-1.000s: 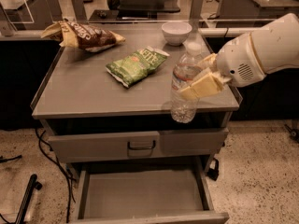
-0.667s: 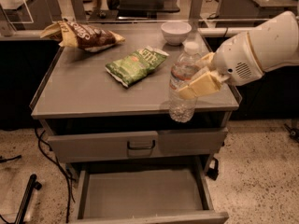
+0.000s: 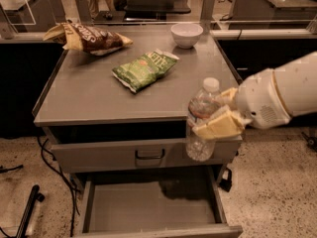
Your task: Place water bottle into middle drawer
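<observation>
Grey tabletop (image 3: 89,95) carries two chip bags and white bowl (image 3: 186,34). Camera view: jaws at front right corner, clamped on water bottle (image 3: 202,108) mid-body. Bottle upright, long axis vertical, just off tabletop edge. Middle drawer (image 3: 148,207) open directly below, floor bare; next move probably straight descent, slightly left.

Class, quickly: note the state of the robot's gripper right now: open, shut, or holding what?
Gripper: shut on the small clear plastic water bottle with white cap, held upright before the grey metal cabinet.
</observation>
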`<state>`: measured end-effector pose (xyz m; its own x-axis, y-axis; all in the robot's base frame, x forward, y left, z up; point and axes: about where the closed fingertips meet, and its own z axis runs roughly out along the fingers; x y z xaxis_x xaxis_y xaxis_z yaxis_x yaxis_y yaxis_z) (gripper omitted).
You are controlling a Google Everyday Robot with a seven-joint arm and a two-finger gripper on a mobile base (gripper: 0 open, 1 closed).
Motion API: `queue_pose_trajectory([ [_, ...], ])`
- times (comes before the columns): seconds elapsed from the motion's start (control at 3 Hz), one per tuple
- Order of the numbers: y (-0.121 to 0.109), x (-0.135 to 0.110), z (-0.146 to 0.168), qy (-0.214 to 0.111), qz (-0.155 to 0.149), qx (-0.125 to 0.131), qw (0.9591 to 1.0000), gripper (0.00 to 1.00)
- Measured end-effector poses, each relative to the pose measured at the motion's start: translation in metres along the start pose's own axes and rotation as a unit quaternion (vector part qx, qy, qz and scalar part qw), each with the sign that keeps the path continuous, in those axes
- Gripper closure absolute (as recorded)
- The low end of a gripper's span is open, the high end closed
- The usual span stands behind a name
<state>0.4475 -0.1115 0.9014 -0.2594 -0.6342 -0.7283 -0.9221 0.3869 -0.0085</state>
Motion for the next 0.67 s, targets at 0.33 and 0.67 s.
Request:
queue_pose_trajectory([
  [0.33, 0.024, 0.036, 0.016, -0.019, 0.009, -0.002, 0.9998, 1.00],
  [0.67, 0.037, 0.088, 0.046, -0.041, -0.016, 0.005, 0.9990, 1.00],
])
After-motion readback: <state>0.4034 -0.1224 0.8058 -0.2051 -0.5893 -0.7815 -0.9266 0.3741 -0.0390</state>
